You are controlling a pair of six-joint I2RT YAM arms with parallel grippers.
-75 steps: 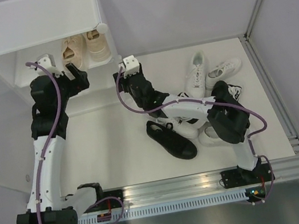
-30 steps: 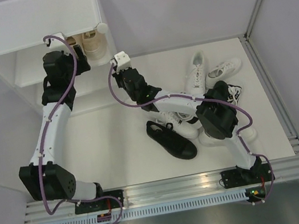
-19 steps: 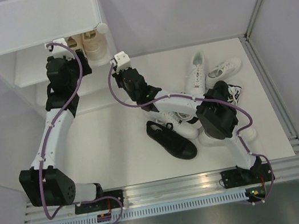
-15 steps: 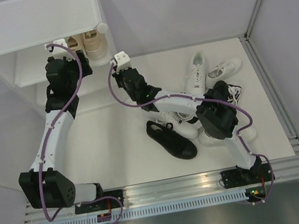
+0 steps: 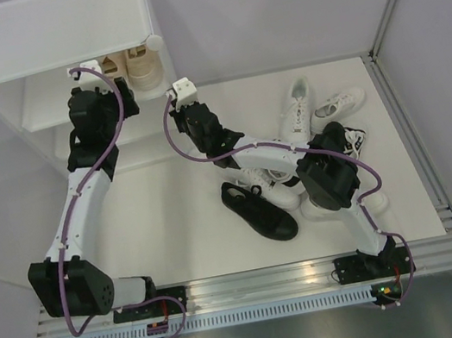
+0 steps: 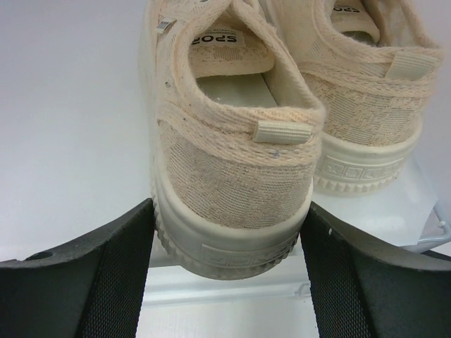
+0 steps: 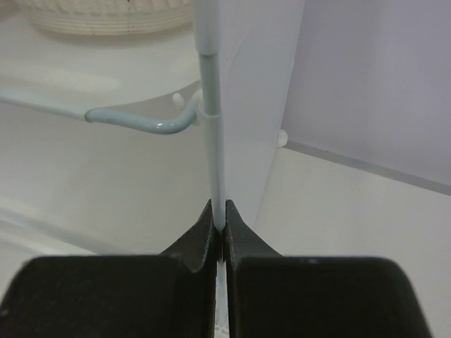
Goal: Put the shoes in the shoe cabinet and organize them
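**Beige pair on the shelf, heels out**

The left gripper is closed, one finger on each side of the heel of a beige shoe. This shoe stands on a shelf of the shoe cabinet, just beside its mate. Both lie front to back – toes inward, heels toward the opening. The right gripper is clamped on a thin upright frame rod of the cabinet. A black shoe and white shoes lie on the table.

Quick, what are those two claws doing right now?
Left gripper: closed on the heel of the beige sneaker.
Right gripper: closed on a thin frame rod of the shoe cabinet.
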